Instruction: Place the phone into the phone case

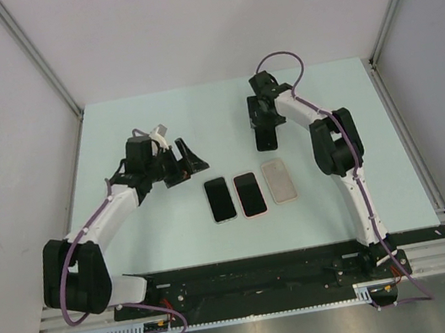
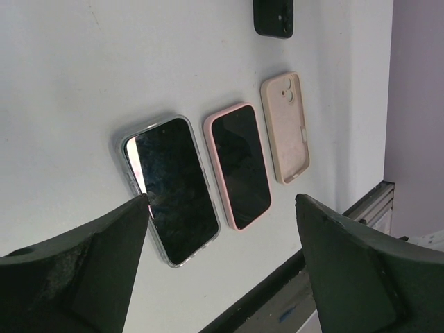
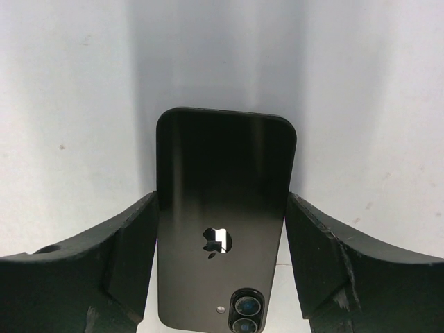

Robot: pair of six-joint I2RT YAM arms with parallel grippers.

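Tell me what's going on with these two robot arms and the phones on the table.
The right gripper grips a black phone, back up, by its long edges. The left gripper hangs open near a row of three: a phone in a clear case, a phone in a pink case and an empty beige case. The black phone is not yet cased.
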